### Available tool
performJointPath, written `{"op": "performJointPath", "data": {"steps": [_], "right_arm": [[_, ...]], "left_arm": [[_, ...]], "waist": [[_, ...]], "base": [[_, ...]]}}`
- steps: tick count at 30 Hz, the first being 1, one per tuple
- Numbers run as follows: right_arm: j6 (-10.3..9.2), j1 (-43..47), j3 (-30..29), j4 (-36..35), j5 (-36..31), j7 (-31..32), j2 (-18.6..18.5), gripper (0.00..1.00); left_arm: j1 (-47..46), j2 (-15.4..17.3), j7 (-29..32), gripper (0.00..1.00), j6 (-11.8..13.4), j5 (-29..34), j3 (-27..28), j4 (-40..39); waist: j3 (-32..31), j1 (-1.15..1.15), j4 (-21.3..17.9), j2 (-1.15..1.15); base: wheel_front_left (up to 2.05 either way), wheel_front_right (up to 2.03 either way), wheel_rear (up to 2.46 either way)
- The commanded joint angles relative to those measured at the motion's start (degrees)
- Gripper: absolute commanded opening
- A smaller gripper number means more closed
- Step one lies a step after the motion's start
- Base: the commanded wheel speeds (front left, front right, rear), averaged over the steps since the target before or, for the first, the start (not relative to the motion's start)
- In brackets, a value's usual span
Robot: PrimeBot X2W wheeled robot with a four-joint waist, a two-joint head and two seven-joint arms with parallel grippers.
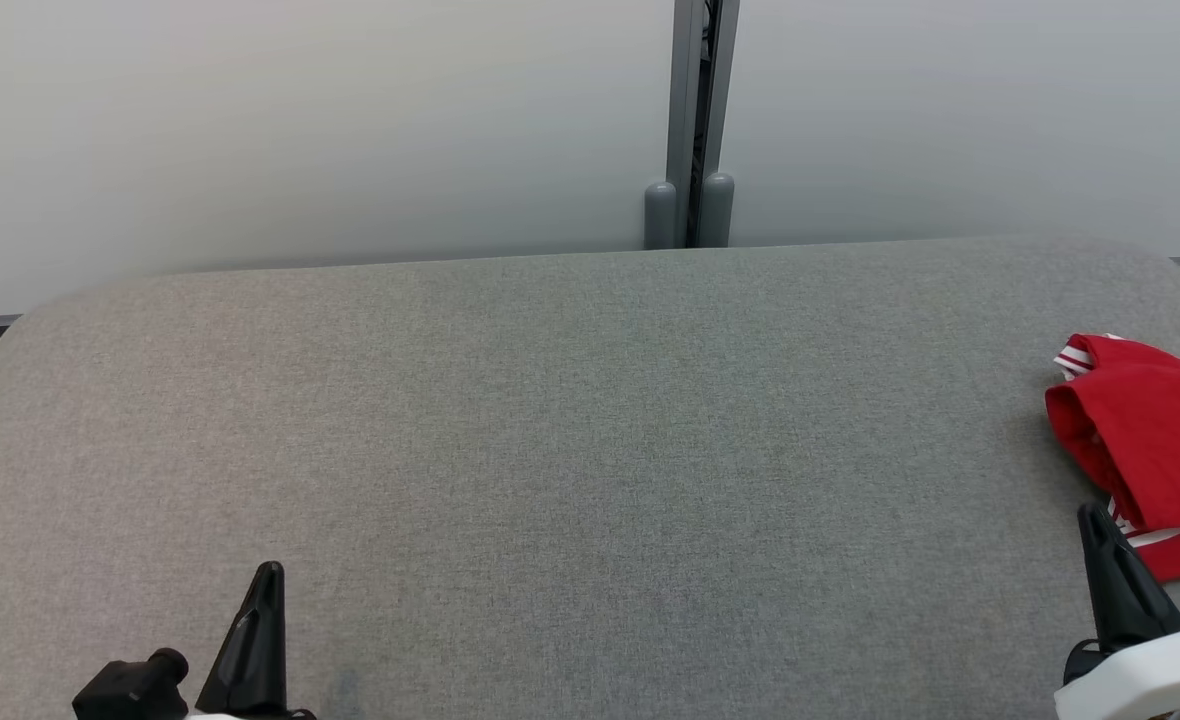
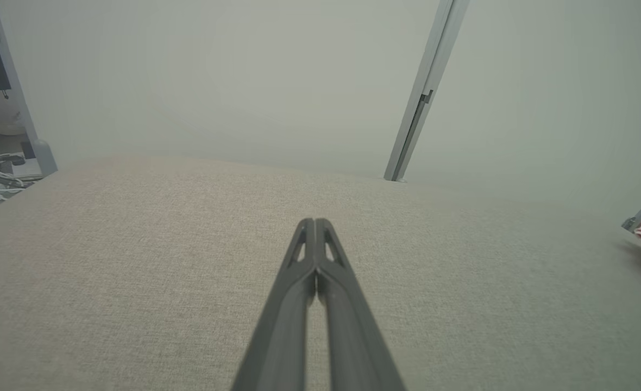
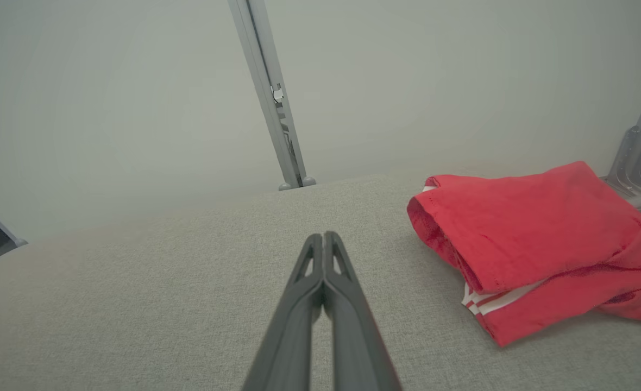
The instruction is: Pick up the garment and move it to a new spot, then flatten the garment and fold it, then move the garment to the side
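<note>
Garment (image 1: 1155, 450), red and bunched up, lay at the right end of the table (image 1: 550, 420), just beside the right gripper (image 1: 1093, 520), the nearer one, while the left gripper (image 1: 270, 572) sat far off toward the table's left, both with jaws pressed together on nothing.

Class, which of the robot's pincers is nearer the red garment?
Right. The right pincer is close beside the red garment, not touching it; the left pincer is far off across the grey surface.
</note>
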Motion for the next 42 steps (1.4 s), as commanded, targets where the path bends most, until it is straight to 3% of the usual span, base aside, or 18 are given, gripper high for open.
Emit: {"op": "performJointPath", "data": {"steps": [1,20,42], "right_arm": [[0.00,-2.0,-0.8,-0.1,1.9,0.6,-0.6,0.00],[0.00,-7.4,-6.1,7.2,19.6,7.1,-0.8,0.00],[0.00,-12.0,-10.3,13.3,34.7,12.3,-1.2,0.00]], "left_arm": [[-1.7,0.1,-0.1,0.00,-0.6,-1.8,0.4,-0.7],[-4.8,-3.0,-0.4,0.00,-4.2,-18.3,0.5,1.2],[-7.2,-5.7,-0.6,0.00,-7.3,-32.1,0.7,2.6]], "waist": [[0.0,0.00,0.0,0.00],[0.1,0.00,0.0,0.00],[0.2,0.00,-0.1,0.00]], "base": [[0.00,0.00,0.00],[0.00,0.00,0.00],[0.00,0.00,0.00]]}}
